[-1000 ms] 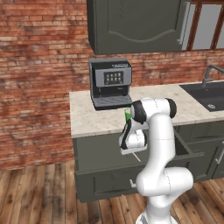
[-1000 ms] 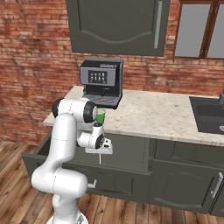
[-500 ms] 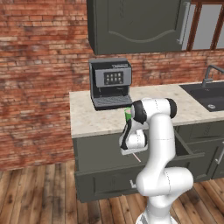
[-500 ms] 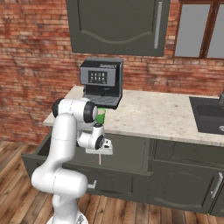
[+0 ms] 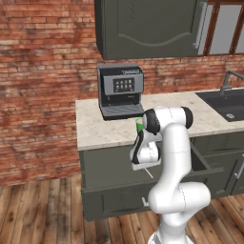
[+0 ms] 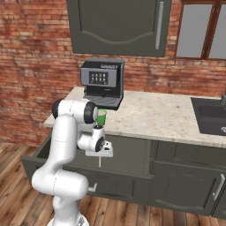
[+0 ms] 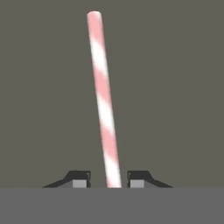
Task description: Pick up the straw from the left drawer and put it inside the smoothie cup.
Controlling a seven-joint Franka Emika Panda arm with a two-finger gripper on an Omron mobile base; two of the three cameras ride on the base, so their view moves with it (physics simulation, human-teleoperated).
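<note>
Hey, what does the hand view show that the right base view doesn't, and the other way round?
Hand view alone: the pink and white stripes on the straw, and a dark fingertip on either side of its base. Right base view alone: the smoothie cup on the counter beside the coffee machine, and the left drawer pulled open. Both: the straw sticking out of the gripper, apparently held.
</note>
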